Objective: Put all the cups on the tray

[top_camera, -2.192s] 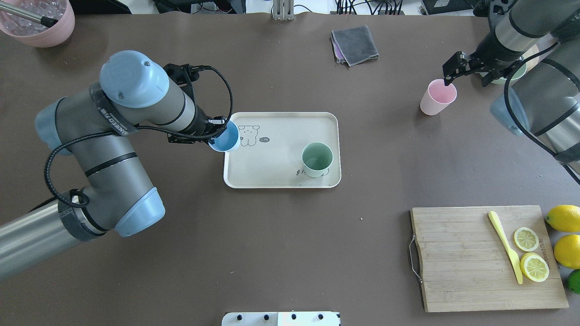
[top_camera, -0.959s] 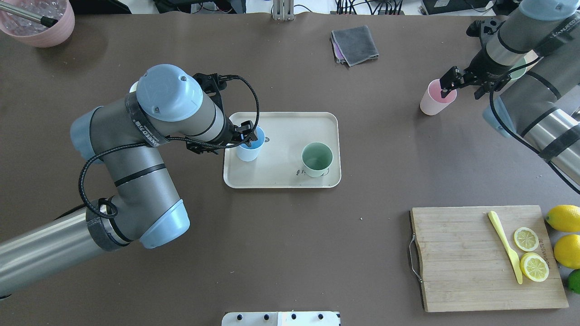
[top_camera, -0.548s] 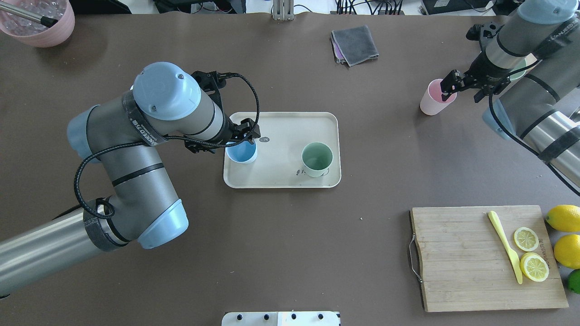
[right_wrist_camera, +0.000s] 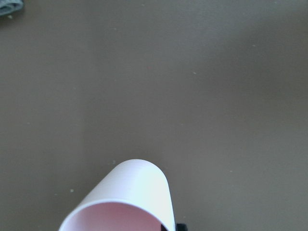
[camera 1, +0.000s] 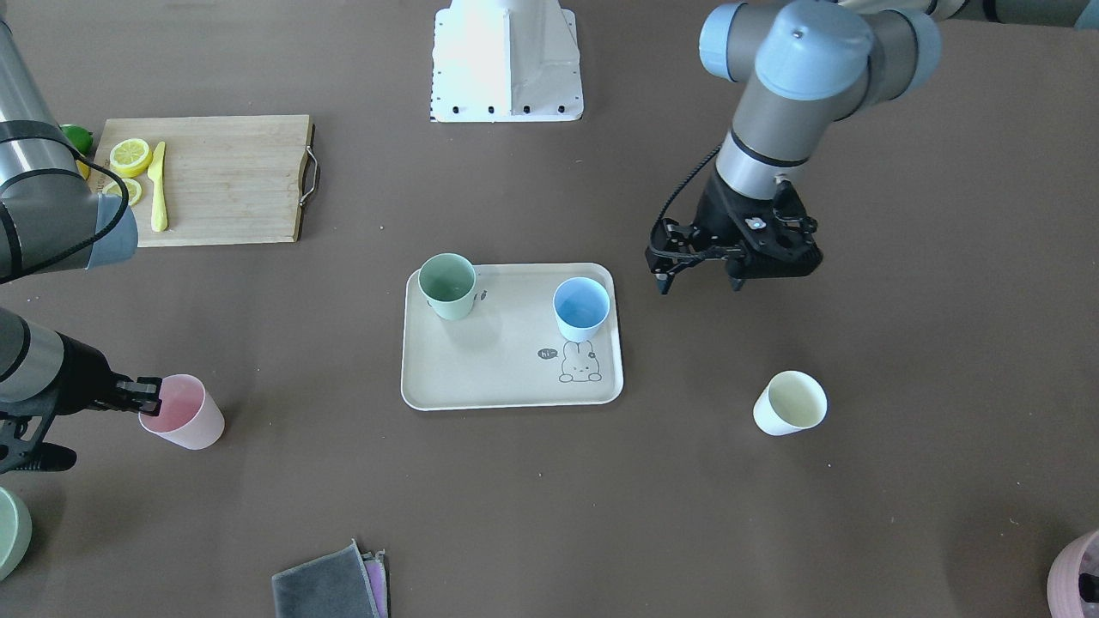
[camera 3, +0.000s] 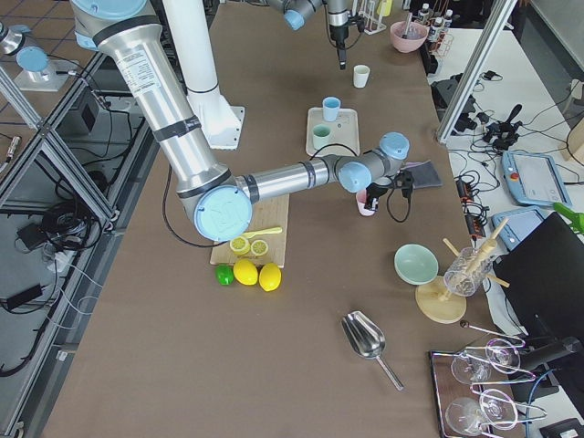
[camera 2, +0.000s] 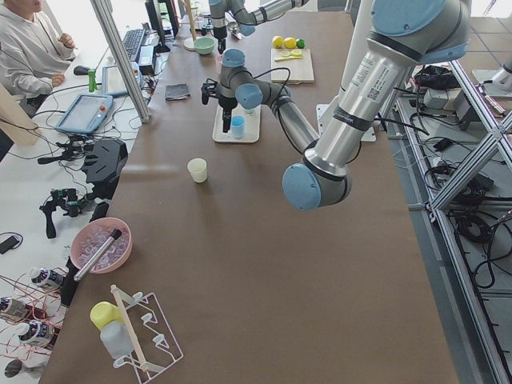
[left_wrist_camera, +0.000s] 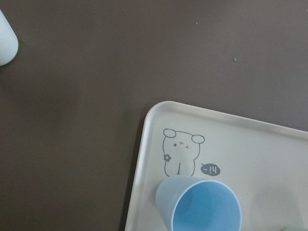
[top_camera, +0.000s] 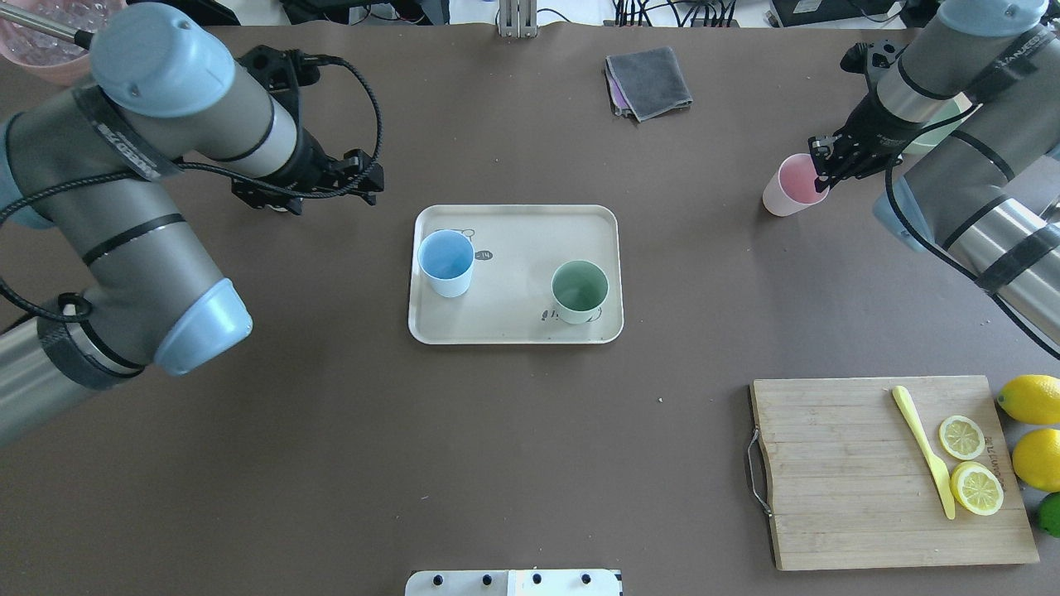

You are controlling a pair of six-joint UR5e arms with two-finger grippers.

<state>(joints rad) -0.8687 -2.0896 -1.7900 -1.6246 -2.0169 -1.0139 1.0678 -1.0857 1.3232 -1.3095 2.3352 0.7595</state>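
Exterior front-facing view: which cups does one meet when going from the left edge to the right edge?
pink cup → green cup → blue cup → cream cup

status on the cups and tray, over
Left gripper open, empty, beside tray. Right gripper shut on pink cup, off tray. Blue cup, green cup on tray; cream cup on table. Nothing between pink cup and tray.
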